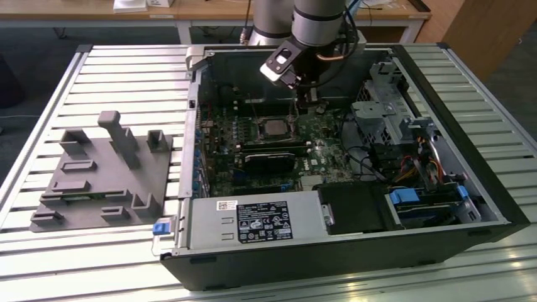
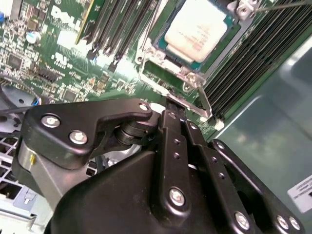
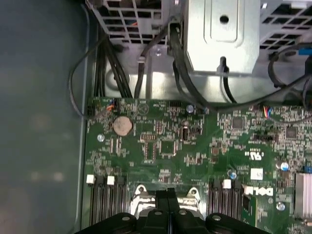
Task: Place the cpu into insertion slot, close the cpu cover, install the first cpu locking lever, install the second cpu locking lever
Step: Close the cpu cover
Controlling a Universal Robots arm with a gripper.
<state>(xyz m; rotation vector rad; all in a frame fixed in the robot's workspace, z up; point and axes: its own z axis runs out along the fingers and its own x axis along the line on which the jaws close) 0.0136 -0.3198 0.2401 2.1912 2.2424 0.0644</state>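
Observation:
The cpu (image 2: 197, 27) shows its pale silver face inside the insertion slot (image 1: 273, 128) on the green motherboard. The cpu cover (image 2: 147, 52), a thin silvery frame, stands raised at the socket's side. The raised cover runs along the socket's near edge, and a thin lever rod (image 2: 285, 5) crosses the far corner. My gripper (image 2: 171, 103) is shut, its black fingers (image 3: 168, 192) pressed together with the tips low at the socket's edge beside that cover. In the exterior view the gripper (image 1: 306, 97) hangs just behind the socket, inside the case.
The open black computer case (image 1: 470, 189) holds black RAM slots (image 2: 253, 53), a drive cage (image 1: 381, 119), loose cables (image 3: 122, 73) and a power supply (image 1: 256, 221). A grey fixture block (image 1: 105, 170) stands on the slatted table at the exterior view's left.

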